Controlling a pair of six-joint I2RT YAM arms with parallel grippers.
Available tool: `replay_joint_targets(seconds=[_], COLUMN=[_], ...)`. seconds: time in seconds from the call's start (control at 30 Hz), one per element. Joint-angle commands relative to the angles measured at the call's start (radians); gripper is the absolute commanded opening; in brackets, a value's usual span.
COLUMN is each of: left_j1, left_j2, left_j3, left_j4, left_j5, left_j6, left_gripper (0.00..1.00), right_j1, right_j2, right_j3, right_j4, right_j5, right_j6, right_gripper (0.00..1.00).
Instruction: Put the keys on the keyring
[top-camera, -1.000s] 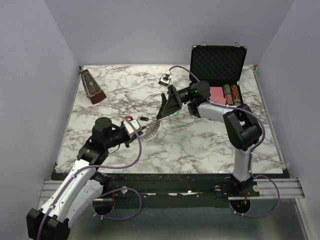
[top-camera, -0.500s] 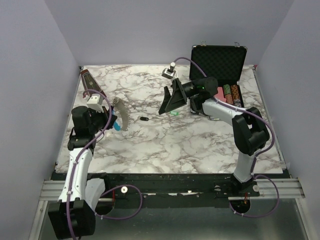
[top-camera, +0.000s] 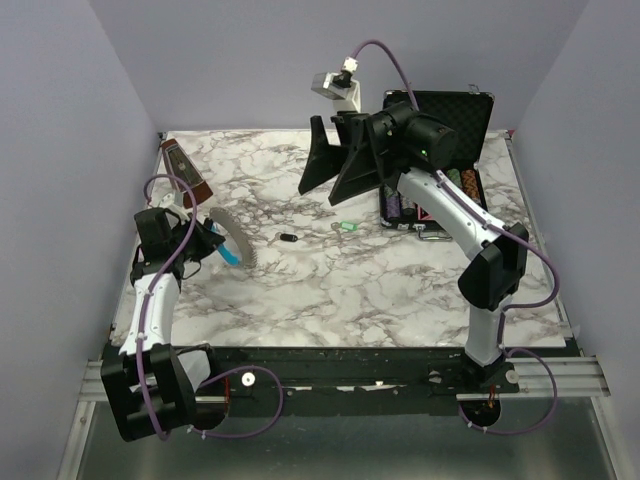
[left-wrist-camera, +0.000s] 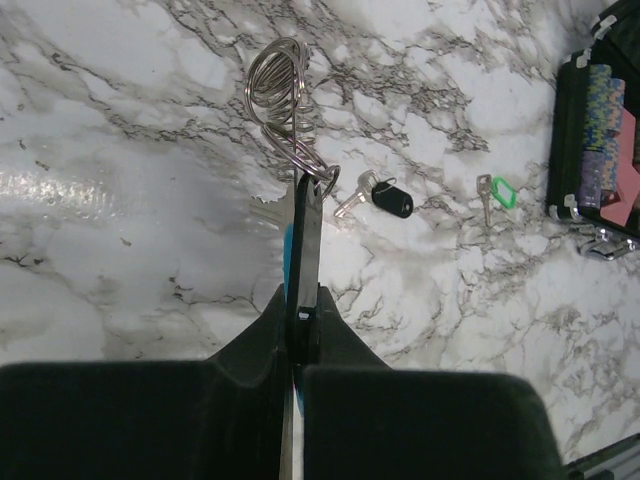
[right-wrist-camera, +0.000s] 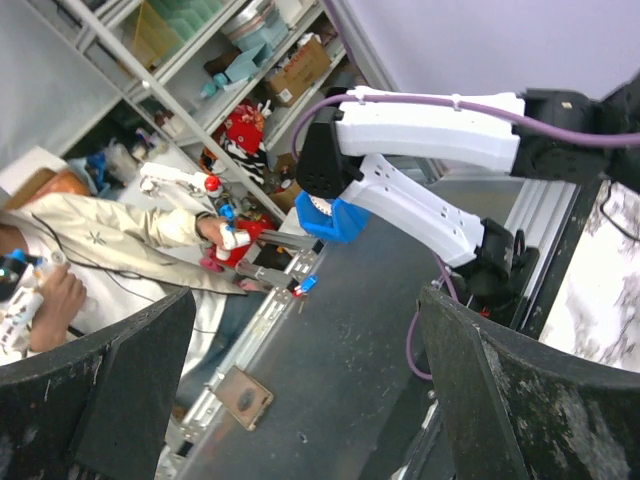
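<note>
Marble table (top-camera: 400, 290) | left gripper (left-wrist-camera: 300, 310) backs off left, pinching silvery chain keyring (top-camera: 238, 232) | right gripper (top-camera: 320, 193) lifts away, gaping | plastic-headed keys (top-camera: 288, 238) unthreaded

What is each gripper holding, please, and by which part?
Left gripper clamps the keyring at its light blue section; right gripper is open, holding nothing.

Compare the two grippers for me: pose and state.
The left gripper is shut on the keyring; the right gripper is open and holds nothing. The left gripper sits low, near the marble table; the right gripper is high above it, its camera seeing mostly the room. Shared: both have black fingers, and neither touches the keys, which lie on the table.
</note>
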Motion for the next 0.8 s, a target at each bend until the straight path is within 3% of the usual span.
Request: replay_joint_targets(seconds=[0.0, 0.1, 0.17, 0.3, 0.47, 0.77], left_j1=[-0.067, -0.164, -0.218, -0.336, -0.521, -0.739], left_j2=[-0.011, 0.000, 0.036, 0.148, 0.397, 0.702], left_j3=[0.081, 0.136, 0.176, 0.235, 0.376, 0.572], left_j4=[0.021, 0.007, 0.021, 0.130, 0.234, 0.421], left_j5=[0.138, 0.178, 0.235, 0.306, 0.390, 0.418], left_j6=[0.056, 0.091, 0.079, -0.040, -0.159, -0.335], left_gripper=[0.00, 0.00, 0.00, 0.00, 0.00, 0.00], right_j1=[0.006, 0.020, 0.044, 0.072, 0.070, 0.070], right_j2=[0.063, 0.109, 0.131, 0.113, 0.088, 0.011], right_j3=[0.090, 0.079, 0.120, 0.168, 0.148, 0.155], right_j4=[0.461, 0.463, 0.460, 0.357, 0.204, 0.266], right_j5=[0.029, 0.105, 0.048, -0.021, -0.069, -0.079], right_j6=[0.130, 0.213, 0.198, 0.069, -0.068, 0.003], right_gripper=[1.00, 1.00, 1.00, 1.00, 1.00, 1.00])
